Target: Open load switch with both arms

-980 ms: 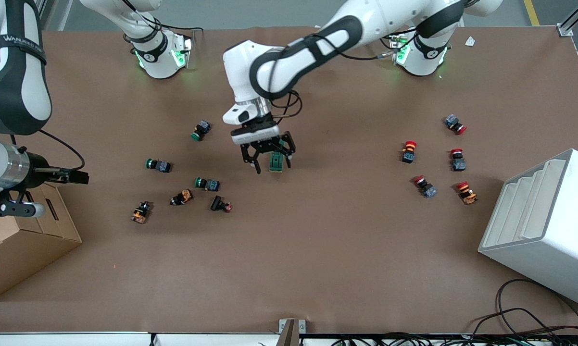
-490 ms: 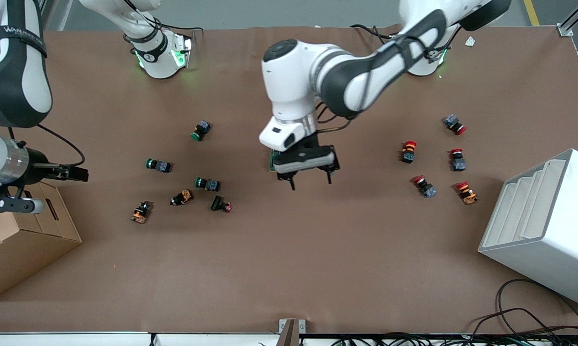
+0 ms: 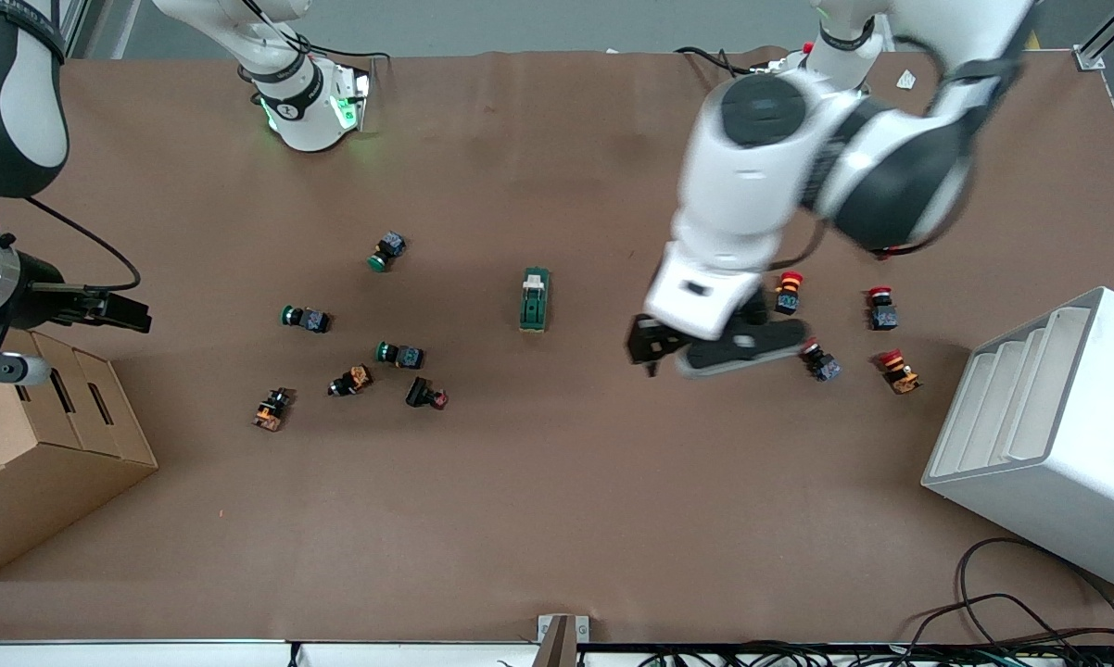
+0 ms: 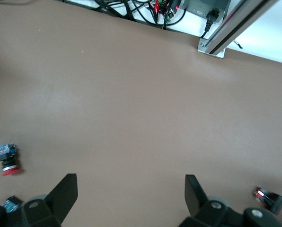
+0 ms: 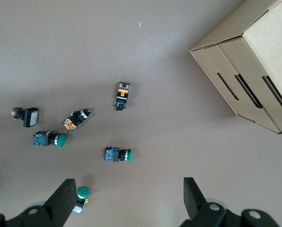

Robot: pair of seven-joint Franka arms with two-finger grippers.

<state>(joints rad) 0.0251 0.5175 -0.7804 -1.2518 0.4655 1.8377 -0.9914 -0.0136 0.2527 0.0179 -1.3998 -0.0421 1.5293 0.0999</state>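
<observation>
Judging by its free position mid-table, your load switch point(image 3: 535, 299) has been let go. Left gripper point(image 3: 705, 352) hangs spread and empty over the red-capped buttons point(image 3: 788, 291); right gripper point(image 5: 127, 198), open and empty, waits over the cardboard box point(image 3: 47, 454).

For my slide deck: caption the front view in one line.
Load switch lies alone mid-table; open left gripper hovers above red push buttons.

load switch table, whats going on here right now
Nothing is held. The small dark green load switch with its white toggle lies alone mid-table. The left gripper, open, hangs over bare table beside the red-capped push buttons. The right gripper, open, waits above the cardboard box and the green-capped push buttons.
</observation>
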